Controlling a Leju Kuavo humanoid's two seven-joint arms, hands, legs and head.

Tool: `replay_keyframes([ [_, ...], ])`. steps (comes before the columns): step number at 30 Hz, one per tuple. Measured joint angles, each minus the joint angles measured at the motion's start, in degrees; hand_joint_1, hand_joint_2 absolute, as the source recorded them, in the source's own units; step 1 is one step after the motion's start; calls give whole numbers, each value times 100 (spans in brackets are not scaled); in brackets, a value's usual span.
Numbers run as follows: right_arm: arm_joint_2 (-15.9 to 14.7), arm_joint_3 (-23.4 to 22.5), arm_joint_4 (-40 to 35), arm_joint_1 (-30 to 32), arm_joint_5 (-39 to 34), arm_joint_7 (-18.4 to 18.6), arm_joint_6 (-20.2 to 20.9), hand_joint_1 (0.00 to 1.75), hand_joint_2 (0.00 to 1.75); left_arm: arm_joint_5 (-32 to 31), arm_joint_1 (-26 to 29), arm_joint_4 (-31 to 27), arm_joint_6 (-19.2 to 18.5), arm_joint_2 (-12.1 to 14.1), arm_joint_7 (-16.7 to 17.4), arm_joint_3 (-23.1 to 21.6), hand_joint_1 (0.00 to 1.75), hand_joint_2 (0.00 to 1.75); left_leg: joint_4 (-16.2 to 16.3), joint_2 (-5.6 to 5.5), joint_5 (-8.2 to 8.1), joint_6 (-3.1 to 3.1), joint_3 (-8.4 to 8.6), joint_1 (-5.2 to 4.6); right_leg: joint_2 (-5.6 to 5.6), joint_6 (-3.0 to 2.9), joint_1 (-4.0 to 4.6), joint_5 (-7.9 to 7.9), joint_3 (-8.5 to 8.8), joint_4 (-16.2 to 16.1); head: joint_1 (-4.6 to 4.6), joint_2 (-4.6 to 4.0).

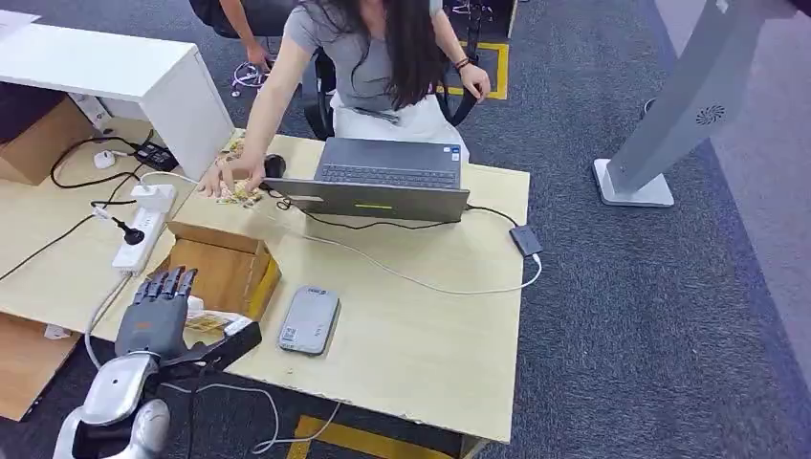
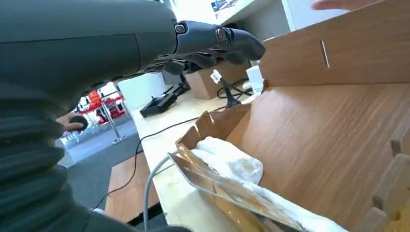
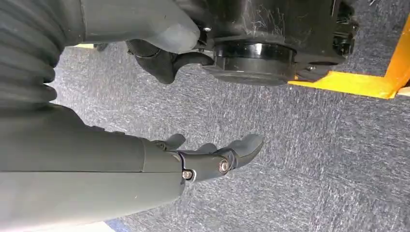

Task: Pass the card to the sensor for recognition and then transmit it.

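A pale wooden table (image 1: 421, 325) fills the middle of the head view, standing on grey carpet (image 1: 669, 306). On its far side an open grey laptop (image 1: 383, 182) faces a seated person (image 1: 373, 57), whose hand (image 1: 230, 177) reaches down to small items at the table's far left corner. At the near left corner sits an open cardboard box (image 1: 225, 268); in the left wrist view its brown inner wall (image 2: 329, 140) shows, with white crumpled packing (image 2: 232, 162) and a shiny clear-wrapped card (image 2: 227, 186) lying inside. The left hand (image 1: 158, 306) hovers over that box, fingers (image 2: 227, 41) stretched flat and apart, grasping nothing. A white power strip (image 1: 143, 225) lies left of the box on the tabletop. The grey flat sensor (image 1: 309, 320) rests on the table just right of the box, apart from the hand. A small dark adapter (image 1: 525, 239) lies near the right edge, its cable trailing across the table. The right hand (image 3: 212, 157) hangs above the carpet, fingers loosely spread and released, with nothing in them
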Motion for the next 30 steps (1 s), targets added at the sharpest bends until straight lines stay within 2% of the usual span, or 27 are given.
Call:
replay_keyframes([
  [9,0,-13,0,-5,2,0,-7,0,175,116,6,0,-16,0,-171,-9,175,175,0,0,0,0,0,0,0,0,0,0,0,0,-2,0],
  [30,0,-31,0,-4,-7,0,-48,0,175,232,-3,0,105,-22,-310,-9,175,175,0,0,0,0,1,0,0,0,0,0,-1,0,-2,0],
])
